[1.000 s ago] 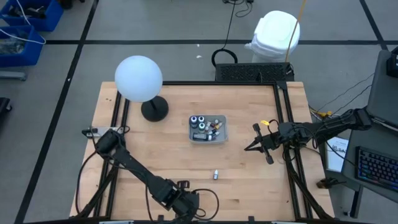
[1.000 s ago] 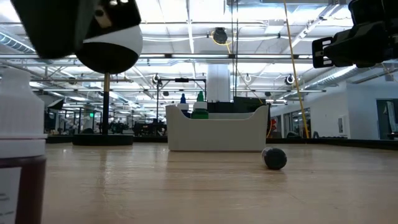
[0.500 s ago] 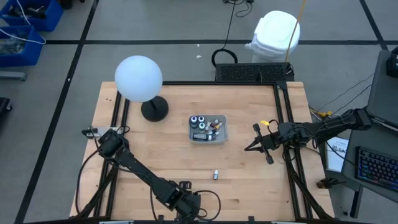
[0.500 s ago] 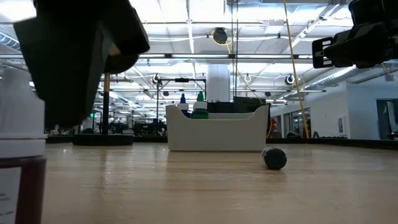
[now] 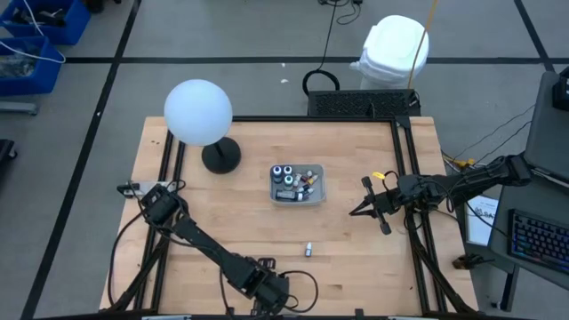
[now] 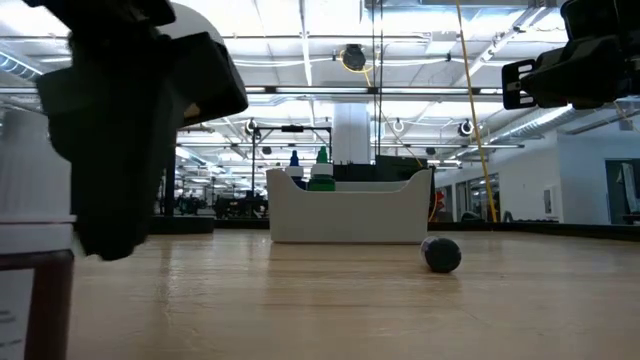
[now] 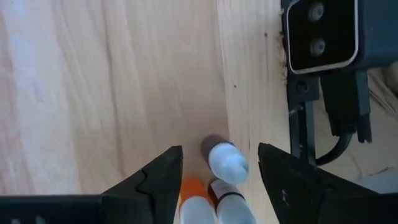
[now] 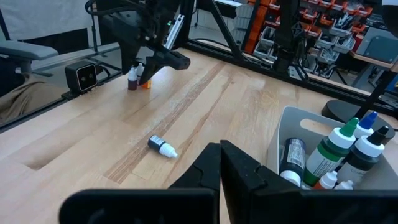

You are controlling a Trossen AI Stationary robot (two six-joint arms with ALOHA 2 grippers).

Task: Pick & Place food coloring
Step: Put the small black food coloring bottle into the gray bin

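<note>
White-capped food coloring bottles are standing in a small cluster (image 7: 217, 180) near the table's front edge, well in front of the tray (image 5: 318, 182), which is sitting near the middle of the wooden table (image 5: 356, 240). In the left wrist view three of them are showing together: one dark-bodied bottle (image 7: 222, 159) and, just beside it, an orange one (image 7: 194, 202) and another pale-capped one (image 7: 231, 208). The left gripper (image 5: 267, 286) is hovering over this cluster with its fingers (image 7: 155, 180) spread to either side of the bottles and touching none of them. One more small bottle (image 5: 308, 249) is lying on its side between the tray and the front cluster, apart from both. More bottles and dark round jars (image 5: 284, 175) are sitting inside the tray itself, green and blue tops (image 6: 320, 160) poking above its wall in the low view. The right gripper (image 5: 364, 197) is waiting off to the right of the tray, raised above the table, its fingers pressed together on nothing. A white globe lamp (image 5: 198, 113) on a dark base is standing behind and left of the tray.
</note>
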